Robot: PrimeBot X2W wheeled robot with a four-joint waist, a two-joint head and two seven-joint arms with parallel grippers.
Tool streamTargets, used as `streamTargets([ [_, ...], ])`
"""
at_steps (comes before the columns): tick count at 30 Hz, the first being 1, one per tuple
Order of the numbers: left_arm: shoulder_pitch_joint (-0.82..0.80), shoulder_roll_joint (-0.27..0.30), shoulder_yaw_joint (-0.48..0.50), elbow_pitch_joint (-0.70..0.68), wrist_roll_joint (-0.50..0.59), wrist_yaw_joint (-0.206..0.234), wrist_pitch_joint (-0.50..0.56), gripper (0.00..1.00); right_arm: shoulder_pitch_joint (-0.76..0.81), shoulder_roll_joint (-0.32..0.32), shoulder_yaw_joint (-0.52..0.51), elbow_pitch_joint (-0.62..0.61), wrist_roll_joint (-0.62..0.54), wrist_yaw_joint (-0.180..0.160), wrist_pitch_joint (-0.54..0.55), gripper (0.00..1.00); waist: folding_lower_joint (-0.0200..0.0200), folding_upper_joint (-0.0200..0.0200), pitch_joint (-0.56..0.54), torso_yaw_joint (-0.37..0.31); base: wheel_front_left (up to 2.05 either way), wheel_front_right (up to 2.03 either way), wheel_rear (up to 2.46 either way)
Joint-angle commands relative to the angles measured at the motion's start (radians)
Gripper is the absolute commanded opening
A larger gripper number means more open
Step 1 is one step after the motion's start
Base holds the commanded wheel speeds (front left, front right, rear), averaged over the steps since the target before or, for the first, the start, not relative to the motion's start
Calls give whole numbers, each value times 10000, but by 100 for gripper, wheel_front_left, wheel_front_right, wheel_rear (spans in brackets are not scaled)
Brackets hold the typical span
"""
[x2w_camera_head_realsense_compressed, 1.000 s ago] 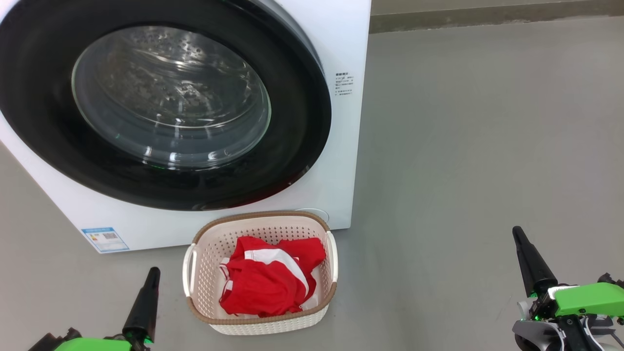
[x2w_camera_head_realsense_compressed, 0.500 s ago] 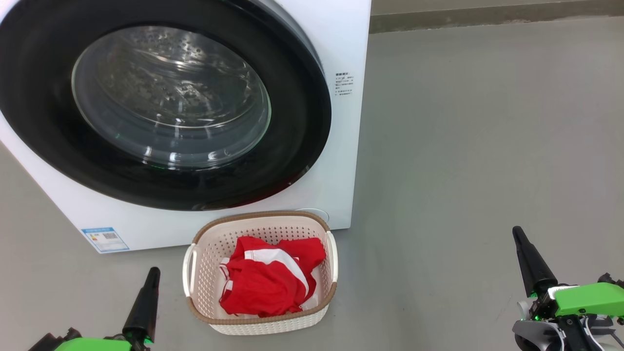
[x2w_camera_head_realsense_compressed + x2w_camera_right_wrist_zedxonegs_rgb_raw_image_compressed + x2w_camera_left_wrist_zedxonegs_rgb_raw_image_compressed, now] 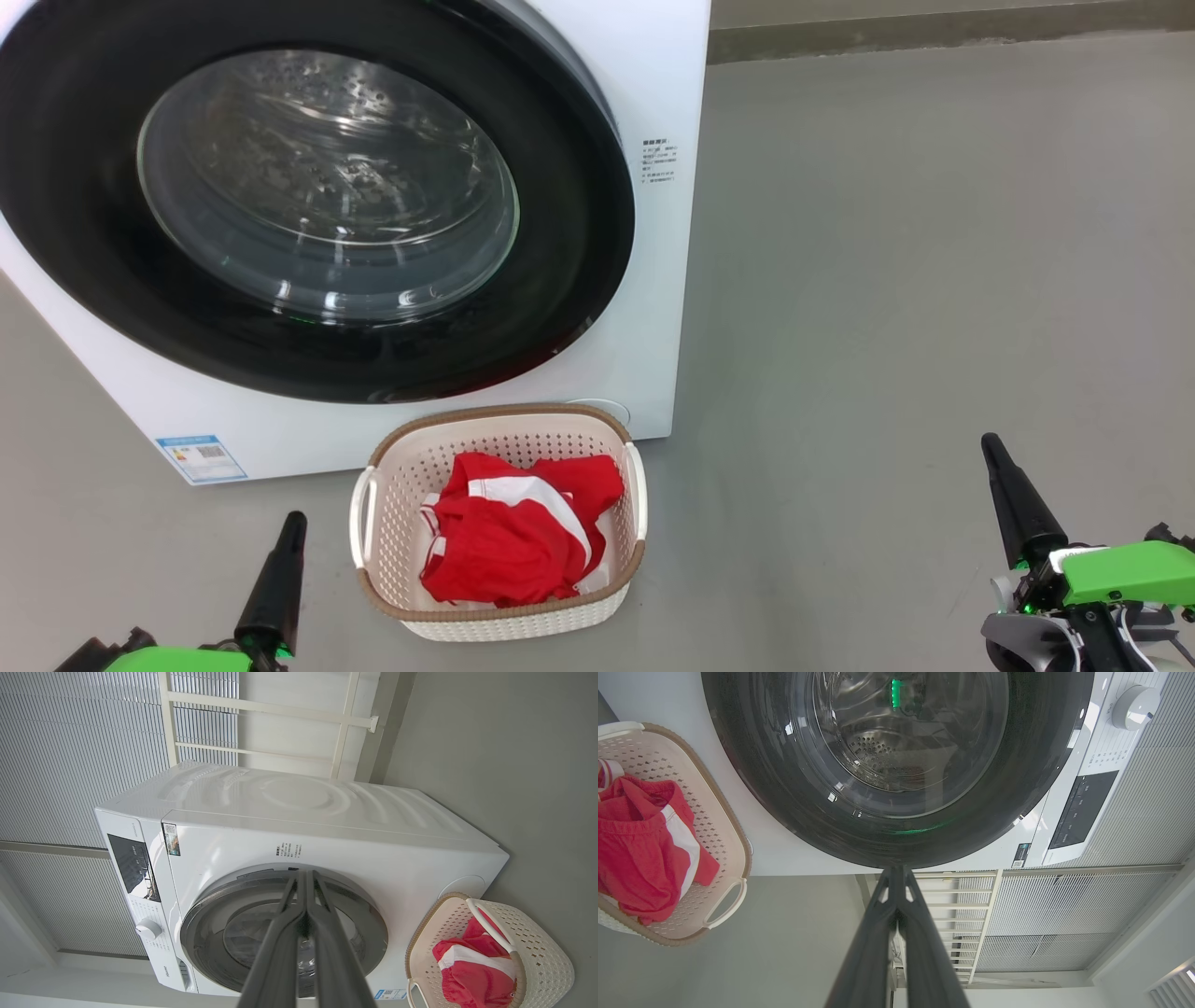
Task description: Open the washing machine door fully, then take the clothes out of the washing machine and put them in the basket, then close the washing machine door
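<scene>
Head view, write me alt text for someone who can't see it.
A white washing machine, its round black-rimmed door shut, stands on a grey floor, with a cream basket holding red-and-white clothes in front of it. The left gripper and right gripper, both shut and empty, point up from the lower corners.

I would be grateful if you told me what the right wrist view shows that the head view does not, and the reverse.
The right wrist view adds the control panel, dial and side wall of the washing machine. The head view adds the shut left gripper, low at the left. Both share the closed washing machine door, the basket holding the red clothes, and the shut right gripper.
</scene>
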Motion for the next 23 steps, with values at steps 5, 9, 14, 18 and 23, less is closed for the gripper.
streamTargets([
  [5,-376,183,267,-211,-73,-71,59,0,-419,-122,167,-253,-5,4,69,0,0,0,0,0,0,0,0],
  [9,-376,183,267,-211,-73,-71,59,0,-419,-122,167,-253,-4,4,69,0,0,0,0,0,0,0,0],
  [14,-376,183,267,-211,-73,-71,59,0,-419,-122,167,-253,-4,4,69,0,0,0,0,0,0,0,0],
  [18,-376,183,267,-211,-73,-71,59,0,-419,-122,167,-253,-4,4,69,0,0,0,0,0,0,0,0],
  [23,-376,183,267,-211,-73,-71,58,0,-419,-122,167,-253,-4,4,69,0,0,0,0,0,0,0,0],
])
